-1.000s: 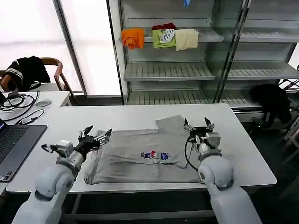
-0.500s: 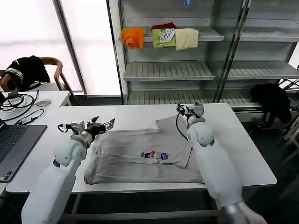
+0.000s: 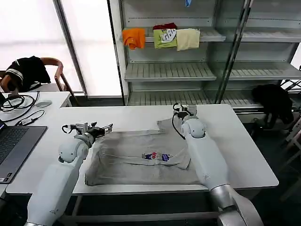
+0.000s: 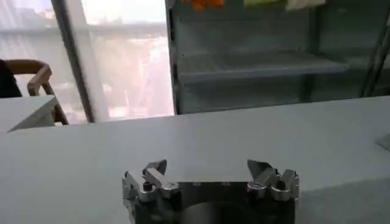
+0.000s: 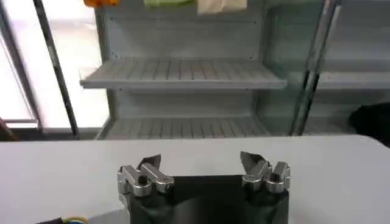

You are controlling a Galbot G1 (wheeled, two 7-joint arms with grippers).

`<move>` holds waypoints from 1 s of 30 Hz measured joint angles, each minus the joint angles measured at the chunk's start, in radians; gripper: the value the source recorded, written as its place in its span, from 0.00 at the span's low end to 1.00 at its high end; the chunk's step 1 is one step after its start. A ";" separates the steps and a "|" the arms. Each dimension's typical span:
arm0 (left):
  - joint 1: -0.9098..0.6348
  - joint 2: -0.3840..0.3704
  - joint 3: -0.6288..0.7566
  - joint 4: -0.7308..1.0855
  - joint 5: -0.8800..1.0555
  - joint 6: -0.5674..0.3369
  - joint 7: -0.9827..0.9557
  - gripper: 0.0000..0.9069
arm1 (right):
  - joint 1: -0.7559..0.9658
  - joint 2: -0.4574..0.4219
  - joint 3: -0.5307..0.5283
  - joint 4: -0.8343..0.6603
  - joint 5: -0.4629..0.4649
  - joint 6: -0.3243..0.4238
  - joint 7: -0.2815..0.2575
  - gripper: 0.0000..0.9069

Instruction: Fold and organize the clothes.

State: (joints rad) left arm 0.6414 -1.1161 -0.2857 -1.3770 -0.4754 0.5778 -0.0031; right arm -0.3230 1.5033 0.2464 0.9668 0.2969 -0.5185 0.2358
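Observation:
One of the clothes, a light grey short-sleeved shirt point(image 3: 131, 162) with a small multicoloured chest print point(image 3: 157, 156), lies partly folded on the white table point(image 3: 244, 155). One sleeve point(image 3: 167, 124) sticks out toward the far side. My left gripper point(image 3: 88, 126) hovers open at the shirt's far left corner, with nothing between its fingers point(image 4: 208, 167). At the table's far side, just beyond that sleeve, my right gripper point(image 3: 184, 108) is open and empty too point(image 5: 201, 161).
A metal shelf unit point(image 3: 169, 70) behind the table holds orange point(image 3: 134, 37), green point(image 3: 165, 37) and cream point(image 3: 187, 39) folded garments. A laptop point(image 3: 11, 148) and cables lie at the left. Black garments hang on a chair point(image 3: 28, 70) and at the right point(image 3: 273, 101).
Both arms have reached out toward the far side. The right gripper went from the shirt's right edge to beyond the sleeve. The left gripper moved to the shirt's far left corner.

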 measured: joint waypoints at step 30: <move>0.051 0.029 -0.010 0.017 0.010 0.000 0.015 0.20 | 0.022 0.041 -0.006 -0.116 -0.024 0.002 -0.009 0.57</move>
State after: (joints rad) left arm 0.6923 -1.0873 -0.2962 -1.3596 -0.4656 0.5775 0.0114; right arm -0.3010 1.5445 0.2408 0.8510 0.2729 -0.5160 0.2273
